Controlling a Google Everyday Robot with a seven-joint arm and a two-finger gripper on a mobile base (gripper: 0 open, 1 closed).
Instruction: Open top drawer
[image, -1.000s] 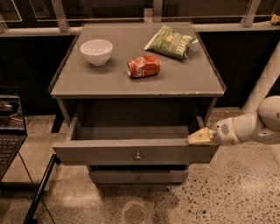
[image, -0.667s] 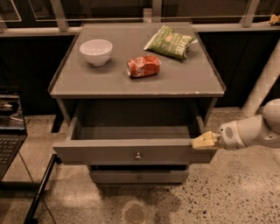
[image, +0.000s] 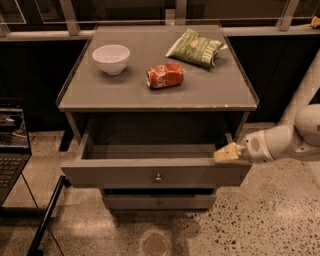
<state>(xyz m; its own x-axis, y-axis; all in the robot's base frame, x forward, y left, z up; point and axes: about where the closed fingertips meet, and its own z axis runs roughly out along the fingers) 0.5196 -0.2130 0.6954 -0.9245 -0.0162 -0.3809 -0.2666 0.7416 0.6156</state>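
The top drawer (image: 125, 173) of the grey cabinet stands pulled out, its wide grey front carrying one small round metal knob (image: 158, 177) at its centre. Its shallow box looks empty inside. A narrower drawer front (image: 159, 202) sits closed below it. My gripper (image: 227, 153) comes in from the right on a white arm and sits at the drawer front's upper right corner, close to or touching the rim.
On the cabinet top (image: 210, 95) stand a white bowl (image: 111, 58), a crushed red can (image: 165, 75) and a green chip bag (image: 196, 47). An open laptop (image: 11, 145) sits at the left. A dark stand leg (image: 47, 215) runs along the speckled floor.
My gripper has shifted slightly left and up along the drawer front's right corner. The drawer stays pulled out about the same amount.
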